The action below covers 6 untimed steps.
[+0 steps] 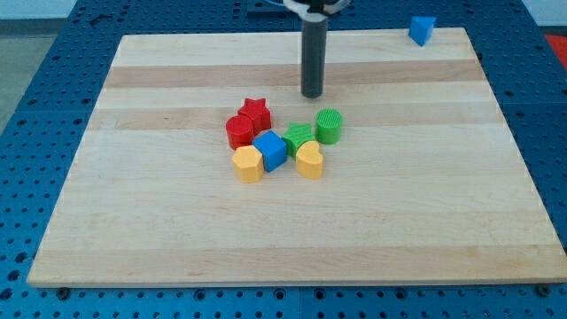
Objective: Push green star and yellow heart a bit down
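The green star sits near the board's middle, touching the yellow heart just below it. My tip stands on the board above the green star and apart from it, up and left of the green cylinder. The rod rises straight to the view's top.
A blue cube touches the green star's left side. A red star and a red cylinder lie left of it. A yellow block lies at the cluster's lower left. A blue block sits at the wooden board's top right edge.
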Each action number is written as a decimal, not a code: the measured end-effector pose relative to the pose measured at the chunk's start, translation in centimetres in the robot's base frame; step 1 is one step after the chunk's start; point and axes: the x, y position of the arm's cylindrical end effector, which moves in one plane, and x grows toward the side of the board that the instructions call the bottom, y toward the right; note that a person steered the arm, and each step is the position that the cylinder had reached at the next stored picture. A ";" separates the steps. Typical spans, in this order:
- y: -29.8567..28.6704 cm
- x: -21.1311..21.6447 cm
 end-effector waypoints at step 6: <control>3.3 8.5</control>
